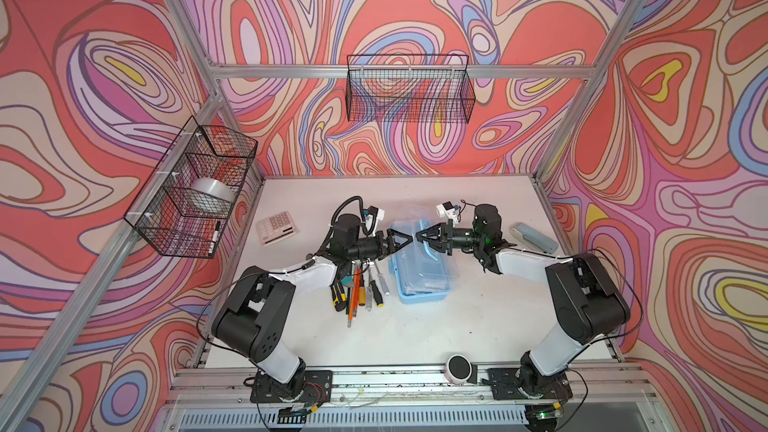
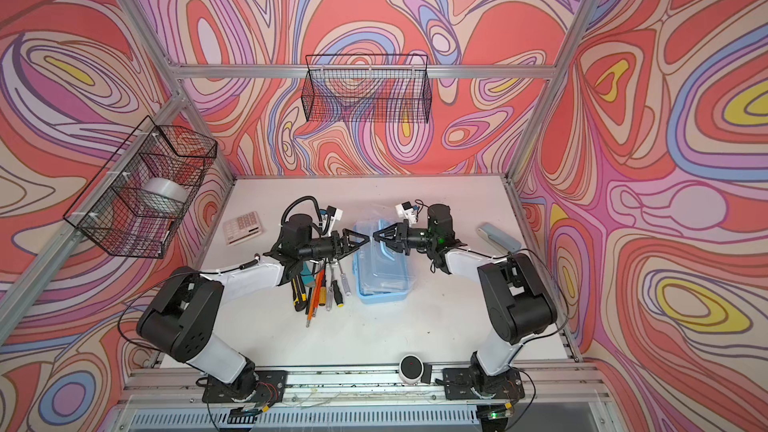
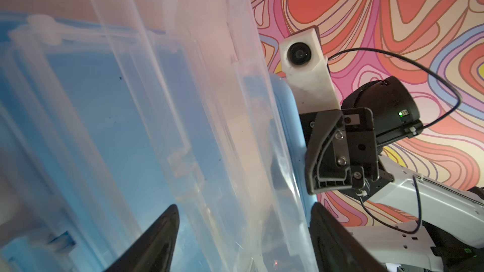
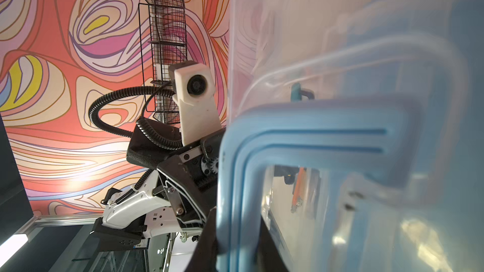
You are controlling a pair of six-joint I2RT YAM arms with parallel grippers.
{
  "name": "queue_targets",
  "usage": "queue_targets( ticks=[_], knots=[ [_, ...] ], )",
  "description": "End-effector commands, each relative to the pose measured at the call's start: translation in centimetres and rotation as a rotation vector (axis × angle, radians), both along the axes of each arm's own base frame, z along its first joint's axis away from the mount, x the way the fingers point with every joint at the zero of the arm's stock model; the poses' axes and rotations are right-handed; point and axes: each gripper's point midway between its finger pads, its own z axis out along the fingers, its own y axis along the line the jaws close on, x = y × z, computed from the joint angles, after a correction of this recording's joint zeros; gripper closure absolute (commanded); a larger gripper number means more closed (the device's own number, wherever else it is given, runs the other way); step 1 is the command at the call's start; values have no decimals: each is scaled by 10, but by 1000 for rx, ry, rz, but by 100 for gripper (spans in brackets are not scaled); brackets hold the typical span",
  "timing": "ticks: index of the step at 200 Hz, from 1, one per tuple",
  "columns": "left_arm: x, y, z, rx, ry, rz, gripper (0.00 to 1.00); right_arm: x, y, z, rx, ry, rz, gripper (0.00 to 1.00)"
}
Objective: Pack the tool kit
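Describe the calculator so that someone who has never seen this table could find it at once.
Start at the white table. On its far left side, beyond the left arm, the calculator lies alone. It is the only flat pinkish-white slab with rows of keys, well apart from the screwdrivers.

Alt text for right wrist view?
Close up, the right gripper is shut on the pale-blue case handle, with the clear lid raised. Behind: the left arm's wrist camera and a black wire basket on the swirl-patterned wall.
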Motion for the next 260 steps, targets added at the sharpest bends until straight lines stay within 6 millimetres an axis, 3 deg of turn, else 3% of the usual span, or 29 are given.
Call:
queue_targets(
  ticks=[1,15,23,41,71,106,127,152,180,209,260],
  knots=[
    [6,-16,18,-51,-44,-31,22,-3,0,9,6,-87,13,100],
    [8,-21,22,-65,-46,-41,23,-4,-4,6,-42,-83,-2,100],
    [10,-23,23,-70,-46,-42,23,-3,-8,4,-91,-97,-17,81],
    [11,-26,27,-75,-51,-46,23,-4,-17,3,-181,-119,-45,59],
    [14,-28,37,-83,-66,-46,23,-1,-42,16,-236,-150,-122,38],
    [15,-38,50,-99,-81,-61,24,0,-73,35,-311,-181,-198,36],
    [16,-50,61,-102,-95,-84,24,0,-102,54,-390,-217,-313,36],
    [18,-74,73,-103,-117,-131,24,-3,-149,73,-553,-263,-523,33],
    [22,-105,78,-108,-119,-193,24,-12,-181,78,-688,-288,-668,30],
    [23,-127,73,-104,-98,-241,25,-21,-203,80,-753,-275,-789,29],
    [22,-116,75,-37,-132,-217,22,-22,-206,81,-763,-271,-796,26]
  ],
)
